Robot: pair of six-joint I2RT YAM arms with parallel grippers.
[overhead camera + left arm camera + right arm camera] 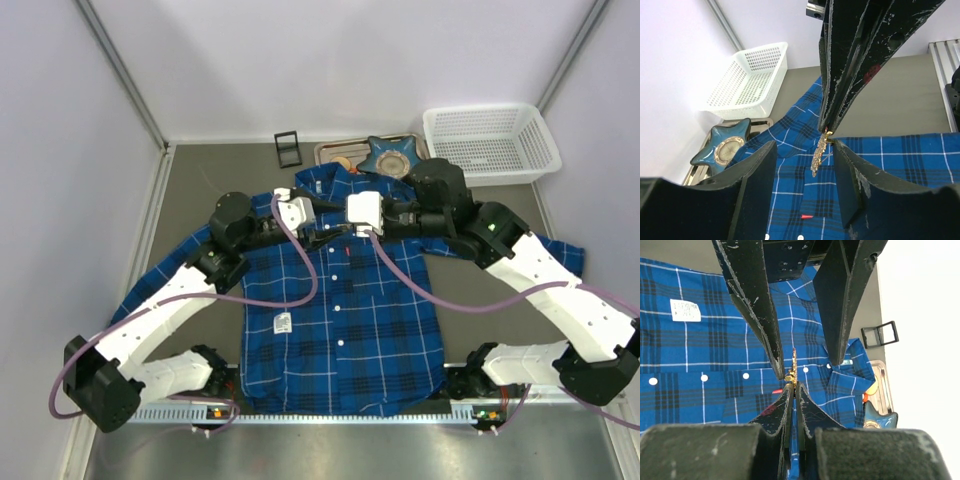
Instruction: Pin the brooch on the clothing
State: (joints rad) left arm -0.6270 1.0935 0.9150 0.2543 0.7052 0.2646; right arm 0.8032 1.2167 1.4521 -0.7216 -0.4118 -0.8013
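With the right tool (pixel 792 388) clenched on the brooch (pixel 793 364) over the shirt (pixel 340 330) near its collar, the left tool (pixel 802 147) — released, straddling it — would best close squarely, without twisting the pin.

Overhead, I cannot resolve the brooch (pixel 818 155). The shirt (pixel 340 330) is hidden at upper chest, frame centre, under left arm (pixel 250 225) and right arm (pixel 440 215).

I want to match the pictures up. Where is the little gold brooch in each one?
Top external: not visible; hidden where the left tool and right tool meet above the shirt.
Left wrist: the brooch is at centre, hanging from the right tool's tip.
Right wrist: centre, pinched in the right tool.
Shared landmark: the blue star dish, in all three.
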